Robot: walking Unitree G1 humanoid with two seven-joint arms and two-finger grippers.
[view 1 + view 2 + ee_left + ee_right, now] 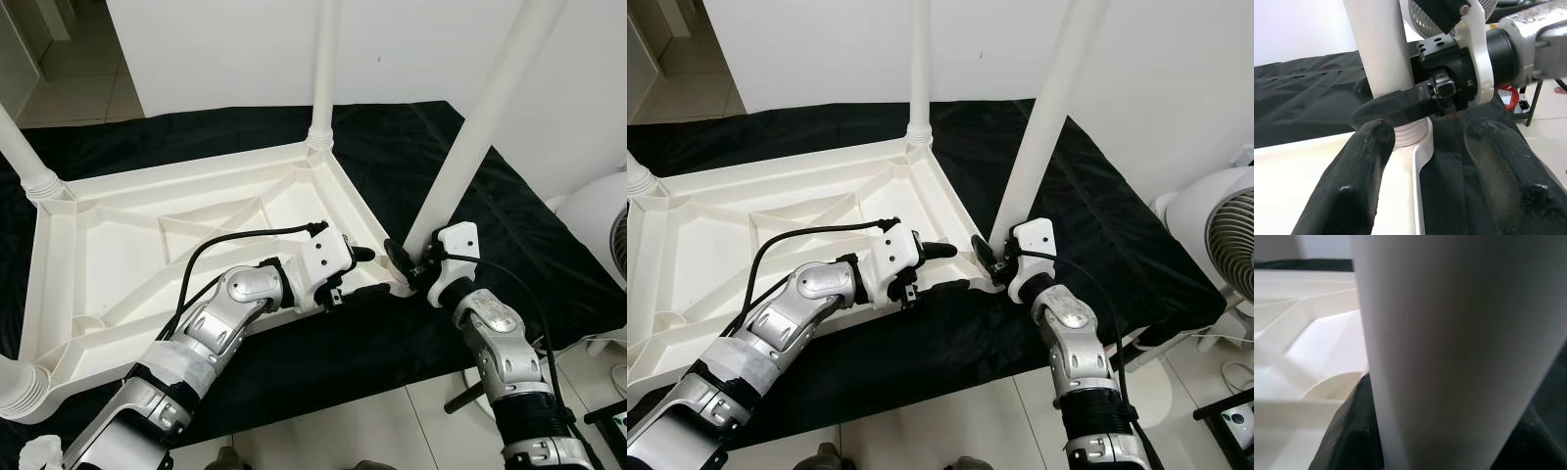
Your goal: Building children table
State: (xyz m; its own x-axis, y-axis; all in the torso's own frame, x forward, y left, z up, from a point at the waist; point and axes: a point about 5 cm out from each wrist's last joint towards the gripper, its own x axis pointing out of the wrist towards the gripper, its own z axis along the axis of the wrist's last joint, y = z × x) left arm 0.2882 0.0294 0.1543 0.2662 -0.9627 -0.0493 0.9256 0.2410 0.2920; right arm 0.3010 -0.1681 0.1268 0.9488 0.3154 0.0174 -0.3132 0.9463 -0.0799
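Observation:
The white plastic table [147, 245] lies upside down on a black cloth [529, 245]. Legs stand at its far right corner [323, 69], far left corner [20, 147] and near left corner [15, 387]. A fourth white leg [480, 117] rises tilted from the near right corner. My right gripper [407, 262] is shut on the base of this leg, whose shaft [1459, 342] sits between the fingers. My left gripper [367, 272] is open just left of that corner, one finger [1366, 161] over the table and the other over the cloth.
A white fan [1225, 235] stands on the tiled floor right of the cloth, with a dark stand [470, 397] near my right arm. A white wall [225, 49] runs behind the table. Bare floor lies along the cloth's near edge.

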